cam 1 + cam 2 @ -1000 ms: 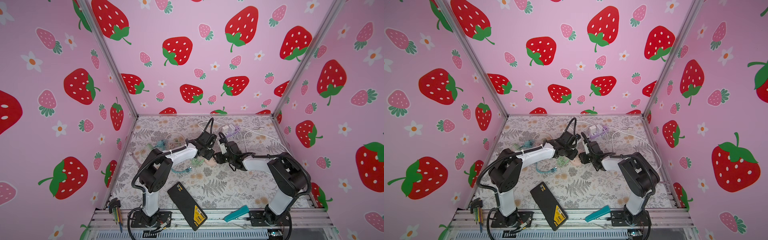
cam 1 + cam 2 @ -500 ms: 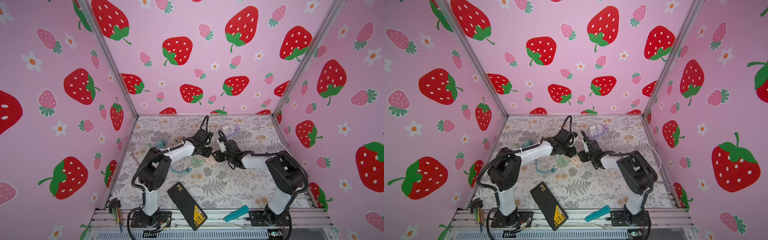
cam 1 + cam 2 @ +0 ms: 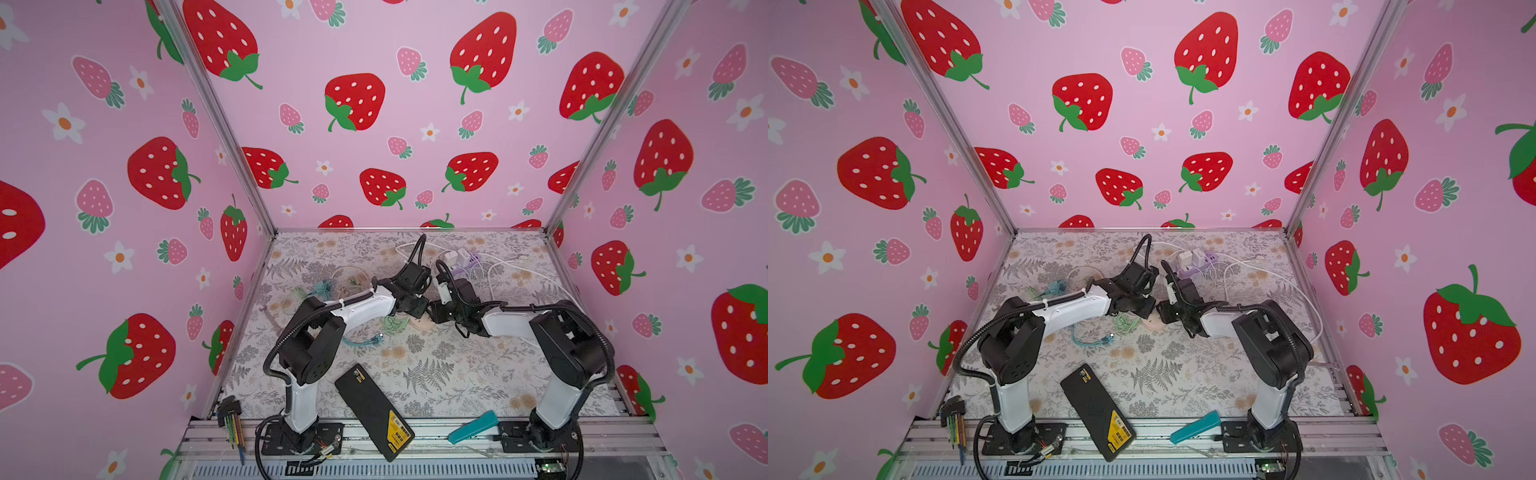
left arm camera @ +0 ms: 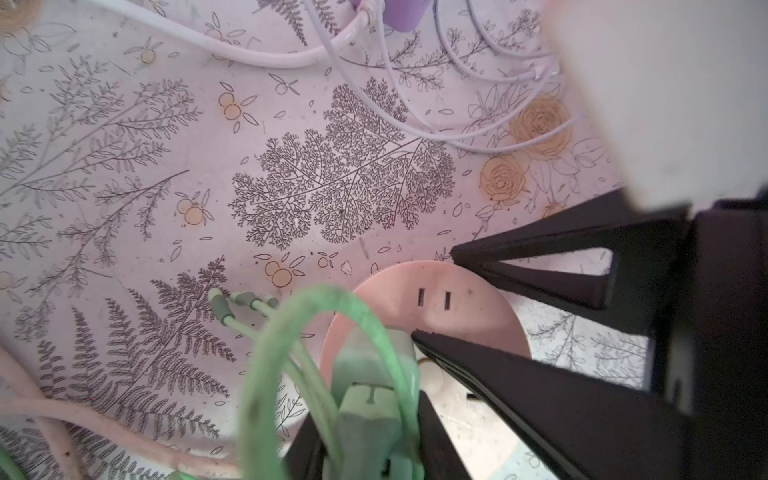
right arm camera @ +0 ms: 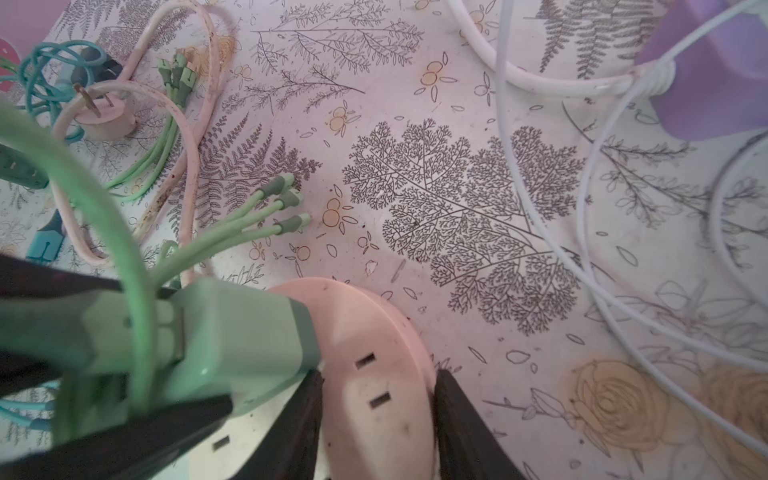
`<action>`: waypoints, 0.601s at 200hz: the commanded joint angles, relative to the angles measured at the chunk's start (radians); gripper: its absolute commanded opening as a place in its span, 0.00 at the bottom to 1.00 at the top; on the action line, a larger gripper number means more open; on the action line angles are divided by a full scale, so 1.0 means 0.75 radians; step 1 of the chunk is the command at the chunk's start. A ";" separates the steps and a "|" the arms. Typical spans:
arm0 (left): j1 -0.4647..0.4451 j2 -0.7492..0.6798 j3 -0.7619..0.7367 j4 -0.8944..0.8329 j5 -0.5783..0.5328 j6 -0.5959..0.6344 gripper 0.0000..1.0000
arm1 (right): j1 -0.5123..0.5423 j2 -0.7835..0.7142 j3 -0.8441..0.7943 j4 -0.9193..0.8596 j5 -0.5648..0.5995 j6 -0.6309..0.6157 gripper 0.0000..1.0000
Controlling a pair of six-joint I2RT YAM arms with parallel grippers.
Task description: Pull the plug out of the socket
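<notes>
Saw both arms meeting over the middle of the flowered bench (image 3: pixel 436 374), just below the centre of the frame in both top views. Found the left tool (image 4: pixel 370 436) clamped shut on the pale green plug (image 4: pixel 370 374), with a black finger pressed to each side of its body. Found the right tool (image 5: pixel 378 374) closed around the round pink socket (image 5: pixel 365 328), one finger at its rim and the other over its face beside the plug. Noted the plug seated against the socket's face and not yet pulled free, just beside a pair of bare slots. Made out only a sliver of pink socket under the two tools in both top views (image 3: pixel 423 325) (image 3: pixel 1154 325).

Saw a thick green cable (image 5: pixel 139 291) looping up from the back of the plug. Saw three small green connectors (image 5: pixel 286 201) lying on the bench near the socket. Noted a loose pink plug (image 5: pixel 106 120) further off, prongs up, among pink and teal cords. Spotted a purple power strip (image 3: pixel 467 259) with white cords (image 5: pixel 511 70) right of centre and slightly below it in a top view, well apart from the socket. Saw a black case (image 3: pixel 374 409) with a yellow label and a teal handle (image 3: pixel 473 427) along the lower edge of the bench.
</notes>
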 commanded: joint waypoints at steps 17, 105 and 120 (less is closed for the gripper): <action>-0.019 -0.006 0.009 -0.169 -0.374 0.038 0.11 | -0.006 0.090 -0.041 -0.252 0.058 -0.016 0.44; -0.013 0.028 0.080 -0.233 -0.297 0.029 0.10 | -0.006 0.106 -0.026 -0.255 0.017 -0.027 0.44; 0.003 0.029 0.081 -0.224 -0.228 0.005 0.10 | -0.006 0.115 -0.021 -0.263 0.013 -0.030 0.44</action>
